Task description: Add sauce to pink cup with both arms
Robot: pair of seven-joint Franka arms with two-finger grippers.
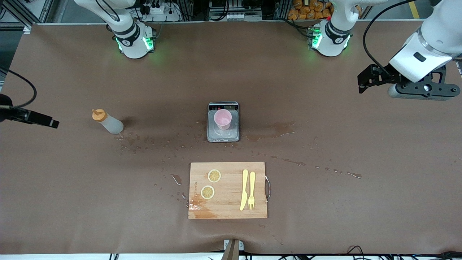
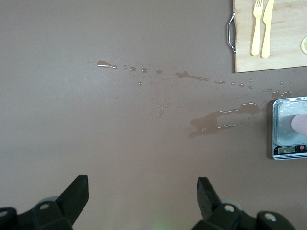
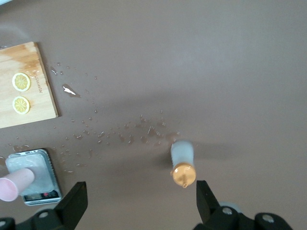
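Note:
The sauce bottle (image 1: 107,122), translucent with an orange nozzle cap, stands on the brown table toward the right arm's end. It also shows in the right wrist view (image 3: 182,158). The pink cup (image 1: 222,118) stands upright on the grey scale tray (image 1: 223,135) at mid table. The cup also shows in the right wrist view (image 3: 17,184) and at the edge of the left wrist view (image 2: 301,125). My right gripper (image 1: 52,123) (image 3: 140,189) is open and empty, in the air beside the bottle. My left gripper (image 1: 362,83) (image 2: 142,184) is open and empty, over bare table at the left arm's end.
A wooden cutting board (image 1: 228,202) lies nearer the front camera than the scale, with two lemon slices (image 1: 214,176), a yellow knife (image 1: 244,189) and a fork (image 1: 251,190). Puddles and drops of liquid (image 1: 278,130) are scattered around the scale and bottle.

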